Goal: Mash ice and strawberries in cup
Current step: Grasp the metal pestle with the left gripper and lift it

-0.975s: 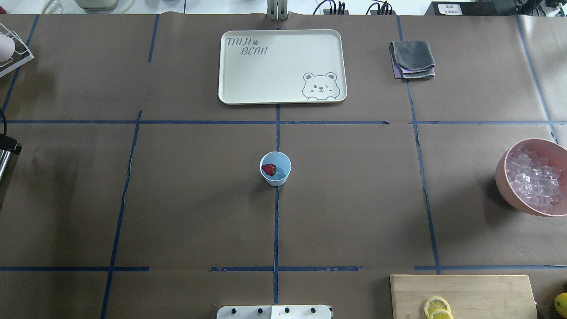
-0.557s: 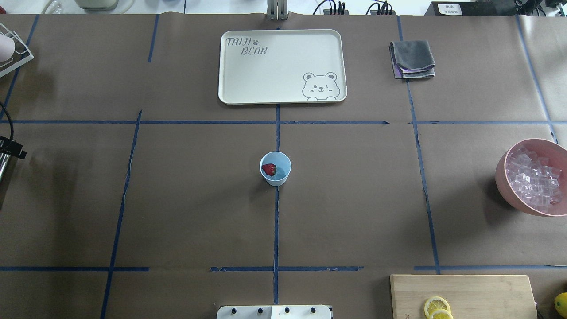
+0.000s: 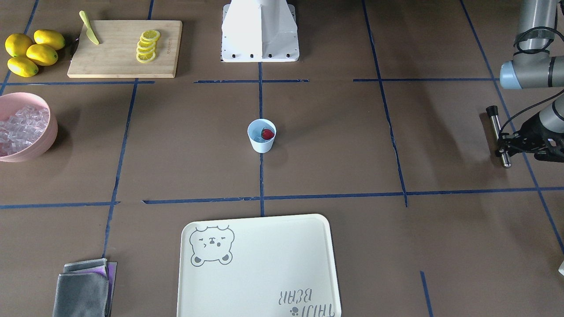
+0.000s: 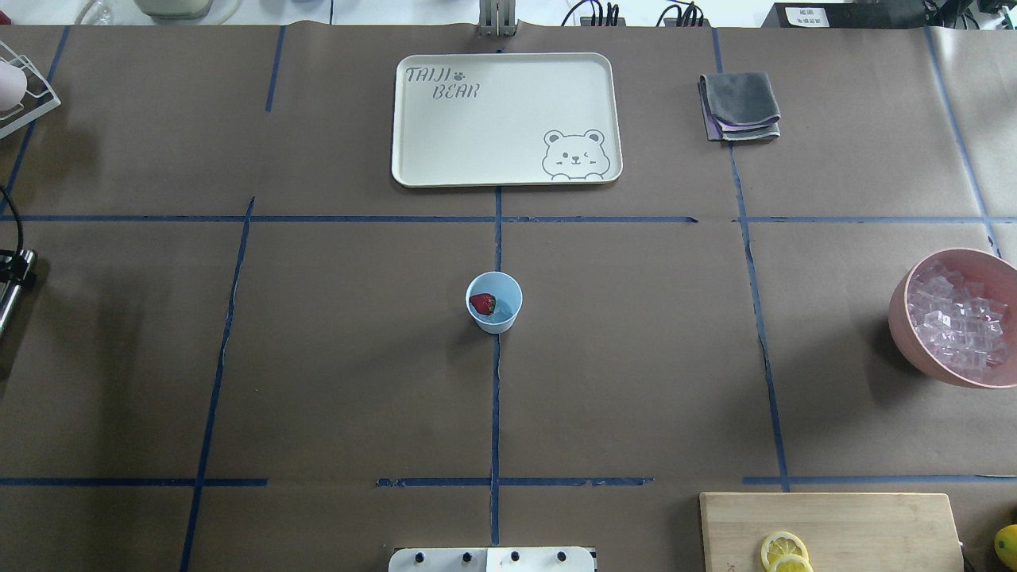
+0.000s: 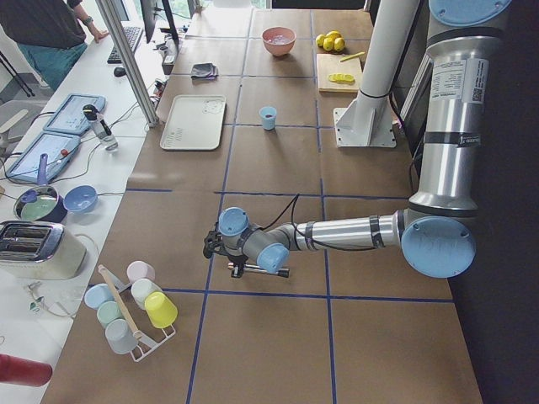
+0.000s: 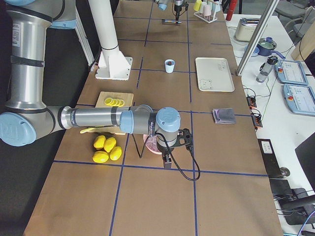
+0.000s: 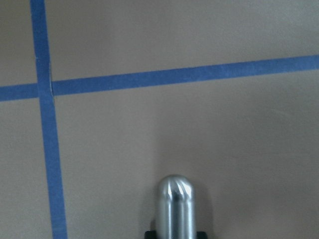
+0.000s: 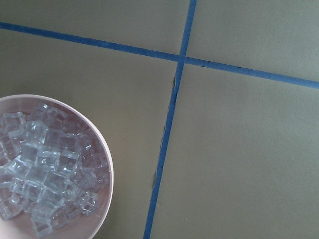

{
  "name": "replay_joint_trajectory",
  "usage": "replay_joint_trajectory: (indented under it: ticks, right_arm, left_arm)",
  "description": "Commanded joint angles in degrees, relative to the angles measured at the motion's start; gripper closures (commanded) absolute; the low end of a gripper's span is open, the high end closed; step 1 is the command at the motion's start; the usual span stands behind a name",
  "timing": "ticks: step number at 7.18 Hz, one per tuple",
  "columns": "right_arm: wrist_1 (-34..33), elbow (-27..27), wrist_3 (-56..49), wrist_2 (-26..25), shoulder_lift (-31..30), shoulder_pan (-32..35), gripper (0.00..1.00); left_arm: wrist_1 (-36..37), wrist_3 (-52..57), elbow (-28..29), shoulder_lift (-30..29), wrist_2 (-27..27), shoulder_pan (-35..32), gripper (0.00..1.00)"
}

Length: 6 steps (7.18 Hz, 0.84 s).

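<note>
You had the cup standing upright mid-table, the strawberry inside it against the wall; both grippers were well apart from it, on opposite sides.

The left gripper was far out on the robot's-left side of the cup, clenched on a steel pestle; the pestle lay close to level, its long axis running crosswise to the line toward the cup, black-capped end nearer the robot; by my reading it would need carrying in to the cup and tipping upright before any mashing.

The right gripper hung over the pink bowl of ice, far on the cup's other side; it was released, its fingers spread open.

Neither arm looked plainly nearer the cup.

Whether ice already lay in the cup was hard to make out; only a pale glint showed beside the strawberry.
</note>
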Motion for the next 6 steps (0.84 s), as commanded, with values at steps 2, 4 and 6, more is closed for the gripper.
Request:
replay_joint_trajectory:
  ticks: [2, 4, 6]
  right_arm:
    - [0.0, 0.4, 0.3, 0.0, 0.0, 0.0, 0.00]
    - [0.0, 0.5, 0.4, 0.1, 0.0, 0.0, 0.00]
    - [0.0, 0.5, 0.5, 0.2, 0.0, 0.0, 0.00]
  left_arm:
    - [-0.1, 0.6, -15.3, -1.1, -0.9, -2.5, 1.00]
    - [-4.3, -1.1, -18.0, -11.5, -1.0, -3.2, 0.96]
    - [-19.7, -8.0, -19.1, -13.2, -0.6, -3.0, 1.00]
